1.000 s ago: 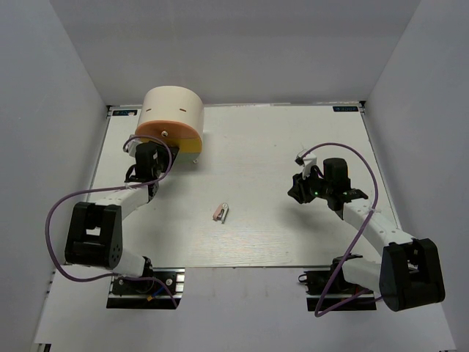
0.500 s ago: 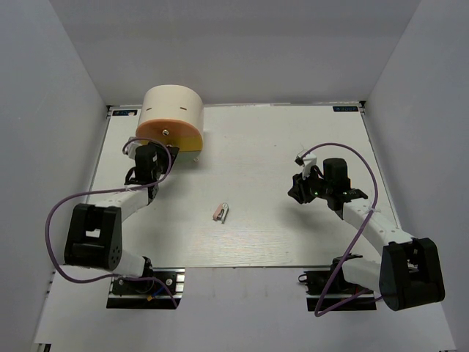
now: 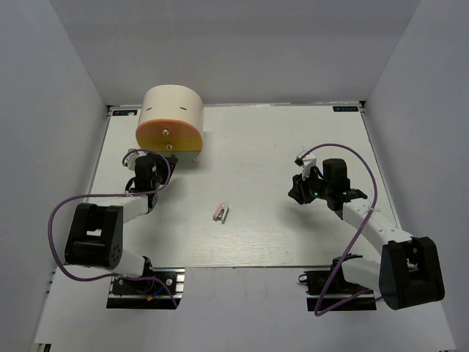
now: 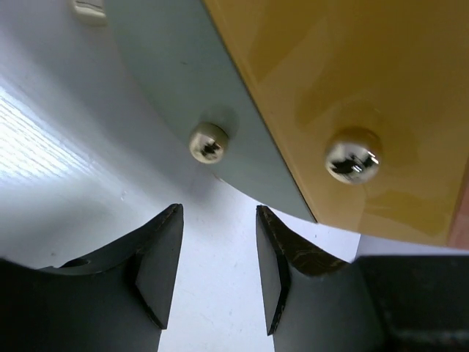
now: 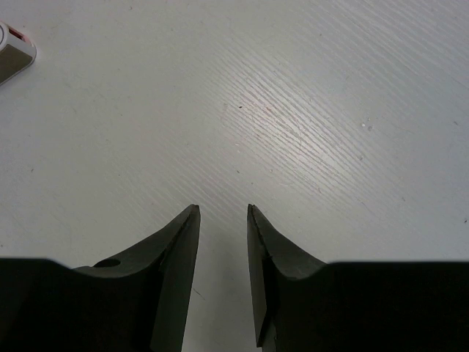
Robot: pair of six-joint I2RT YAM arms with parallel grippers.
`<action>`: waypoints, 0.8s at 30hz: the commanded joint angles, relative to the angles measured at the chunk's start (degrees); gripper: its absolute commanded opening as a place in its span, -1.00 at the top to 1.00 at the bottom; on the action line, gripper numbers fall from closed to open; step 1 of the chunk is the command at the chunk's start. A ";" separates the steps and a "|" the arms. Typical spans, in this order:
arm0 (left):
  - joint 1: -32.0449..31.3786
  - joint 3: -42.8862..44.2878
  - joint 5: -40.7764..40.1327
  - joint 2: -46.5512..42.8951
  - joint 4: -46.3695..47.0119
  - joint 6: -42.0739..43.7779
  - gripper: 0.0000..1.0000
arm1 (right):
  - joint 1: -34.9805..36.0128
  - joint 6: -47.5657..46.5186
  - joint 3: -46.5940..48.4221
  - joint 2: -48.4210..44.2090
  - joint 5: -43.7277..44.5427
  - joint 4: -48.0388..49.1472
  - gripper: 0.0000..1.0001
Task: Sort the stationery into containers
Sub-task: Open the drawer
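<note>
The container [image 3: 173,110] is a cream cylindrical box at the back left, with an orange tier [image 3: 157,136] and a yellow tier [image 4: 344,73] below it. In the left wrist view two shiny knobs show, one on the yellow front [image 4: 352,155] and one on a pale tier [image 4: 208,142]. My left gripper [image 3: 161,157] [image 4: 219,220] stands open and empty just in front of the box, touching nothing. A pinkish-white clip [image 3: 220,213] [image 5: 13,53] lies mid-table. My right gripper [image 3: 298,192] [image 5: 223,213] hovers open over bare table at the right.
White walls enclose the table [image 3: 278,147] on three sides. The right arm's purple cable [image 3: 366,165] loops above its wrist, and the left arm's cable [image 3: 55,216] arcs out to the left.
My left gripper has drawn back from the box toward the near side, its jaws spreading wider. The yellow tier juts out less than before. The right arm and the clip have not moved.
</note>
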 commanded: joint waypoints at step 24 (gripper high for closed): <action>5.91 -0.49 8.03 14.64 23.63 -3.63 -0.06 | -0.31 -2.52 2.12 3.86 0.94 -0.53 0.23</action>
